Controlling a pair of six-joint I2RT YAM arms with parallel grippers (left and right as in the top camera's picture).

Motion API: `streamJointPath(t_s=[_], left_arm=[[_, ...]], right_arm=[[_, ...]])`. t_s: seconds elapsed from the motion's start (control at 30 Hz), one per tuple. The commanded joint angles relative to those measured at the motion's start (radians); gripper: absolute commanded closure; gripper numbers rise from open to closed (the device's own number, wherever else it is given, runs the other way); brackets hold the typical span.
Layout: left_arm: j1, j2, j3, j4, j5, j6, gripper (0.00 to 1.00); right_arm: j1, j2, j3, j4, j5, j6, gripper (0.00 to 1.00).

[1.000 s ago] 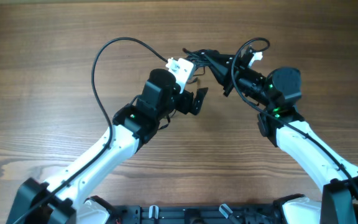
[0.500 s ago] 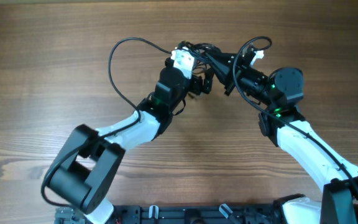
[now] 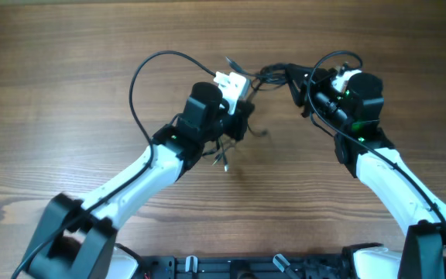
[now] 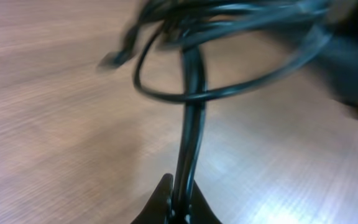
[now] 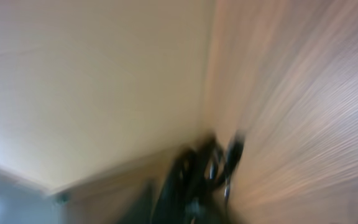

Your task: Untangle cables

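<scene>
The cables point(image 3: 276, 74) were bunched between the two grippers, over the far part of the bench point(image 3: 60, 70). Since half a second before, the left gripper point(image 3: 241, 124) had sunk a little, jaws pinched on one strand. The right gripper point(image 3: 303, 85) had shifted rightward, and I could not tell how its jaws stood through the blur.

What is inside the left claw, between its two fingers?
A single black cable is pinched between the tips of the left claw and runs up into a blurred loop. The stretch deeper in the claw is covered.
</scene>
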Motion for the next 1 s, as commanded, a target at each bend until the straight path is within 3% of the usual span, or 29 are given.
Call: streamJointPath(t_s=[0.0, 0.13, 0.17, 0.27, 0.33, 0.37, 0.47, 0.53, 0.63, 0.77, 0.97], left_arm=[[0.011, -0.092, -0.006, -0.137, 0.287, 0.001, 0.96], [0.059, -0.152, -0.006, -0.306, 0.382, -0.003, 0.96], [0.123, -0.184, -0.005, -0.299, 0.515, -0.026, 0.96], [0.242, -0.223, -0.005, -0.243, 0.592, -0.184, 0.96], [0.356, -0.233, -0.005, -0.126, 0.649, -0.427, 0.96], [0.379, -0.233, -0.005, -0.087, 0.678, -0.464, 0.96], [0.396, -0.233, -0.005, -0.044, 0.740, -0.496, 0.96], [0.367, -0.233, -0.005, -0.011, 0.860, -0.456, 0.96], [0.333, -0.233, -0.005, 0.045, 0.916, -0.431, 0.96], [0.279, -0.233, -0.005, 0.153, 0.913, -0.433, 0.96], [0.230, -0.233, -0.005, 0.154, 0.838, -0.399, 0.96]], right_arm=[[-0.016, -0.006, 0.013, -0.161, 0.112, -0.275, 0.00], [-0.016, -0.006, 0.013, -0.431, 0.148, -0.406, 0.00], [-0.016, -0.006, 0.013, -0.505, 0.163, -0.496, 0.00], [-0.016, -0.014, 0.013, -0.541, 0.089, -0.753, 0.00], [-0.016, -0.039, 0.013, -0.591, -0.002, -0.880, 0.00], [-0.016, -0.044, 0.013, -0.596, -0.034, -0.894, 0.00], [-0.016, -0.074, 0.013, -0.569, -0.295, -1.074, 0.00], [-0.015, -0.079, 0.013, -0.478, -0.507, -1.138, 0.03], [-0.015, -0.079, 0.013, -0.407, -0.545, -1.088, 0.06], [-0.010, -0.079, 0.013, -0.383, -0.544, -0.909, 0.10], [0.083, -0.079, 0.013, -0.251, -0.588, -0.730, 0.12]])
